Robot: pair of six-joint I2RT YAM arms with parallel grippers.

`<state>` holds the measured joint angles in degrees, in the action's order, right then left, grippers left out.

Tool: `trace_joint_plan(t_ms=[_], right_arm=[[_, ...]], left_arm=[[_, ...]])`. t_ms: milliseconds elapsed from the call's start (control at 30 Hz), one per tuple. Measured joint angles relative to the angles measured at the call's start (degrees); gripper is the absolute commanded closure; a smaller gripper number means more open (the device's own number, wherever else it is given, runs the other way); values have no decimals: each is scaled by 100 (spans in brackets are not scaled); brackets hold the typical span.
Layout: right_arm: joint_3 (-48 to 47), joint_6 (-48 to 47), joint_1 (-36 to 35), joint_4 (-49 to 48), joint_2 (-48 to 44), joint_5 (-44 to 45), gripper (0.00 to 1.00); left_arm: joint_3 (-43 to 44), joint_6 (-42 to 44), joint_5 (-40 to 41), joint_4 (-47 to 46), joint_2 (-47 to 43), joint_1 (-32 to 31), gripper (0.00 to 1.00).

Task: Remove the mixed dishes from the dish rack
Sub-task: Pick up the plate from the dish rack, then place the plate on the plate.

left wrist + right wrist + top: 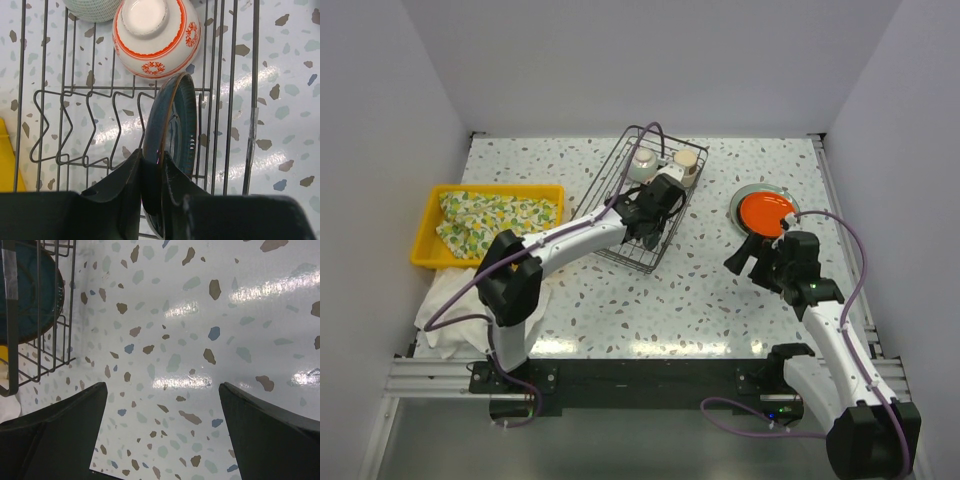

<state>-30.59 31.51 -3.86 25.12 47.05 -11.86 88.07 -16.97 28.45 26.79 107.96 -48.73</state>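
Speckled terrazzo tabletop (720,290) is carrying the black wire dish rack (255,60). In it, the left gripper (151,162) is clamping the rim of a dark glazed plate (175,125) standing on edge. Stiff, glossy and breakable, the plate is probably calling for a straight lift by that rim. Meanwhile the right gripper (161,387) is hovering with fingers wide apart over bare tabletop. No writing is showing.

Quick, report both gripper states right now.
Left gripper: shut on the rim of the dark plate standing in the dish rack.
Right gripper: open, holding nothing.
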Motion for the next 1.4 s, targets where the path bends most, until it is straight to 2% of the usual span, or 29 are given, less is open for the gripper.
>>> trace_joint_plan(t_ms=[333, 533, 833, 1167, 1267, 1400], right_arm=[[0, 0, 0, -111, 2, -192, 2], [2, 33, 0, -457, 4, -638, 2], [216, 798, 0, -1856, 98, -1886, 2], [267, 1749, -26, -3279, 389, -2658, 7], [267, 1891, -33, -3442, 439, -2704, 11], [286, 2000, -59, -3615, 444, -2798, 24]], left_arm=[[20, 0, -13, 243, -776, -4, 100], [-177, -140, -151, 164, -1451, 37, 100], [-1405, -992, -1510, -619, -2605, 675, 100], [-2511, -2223, -3165, -1858, -2833, 820, 100], [-2785, -2579, -3532, -2299, -2833, 822, 100], [-2999, -3014, -3956, -2811, -2833, 820, 100]])
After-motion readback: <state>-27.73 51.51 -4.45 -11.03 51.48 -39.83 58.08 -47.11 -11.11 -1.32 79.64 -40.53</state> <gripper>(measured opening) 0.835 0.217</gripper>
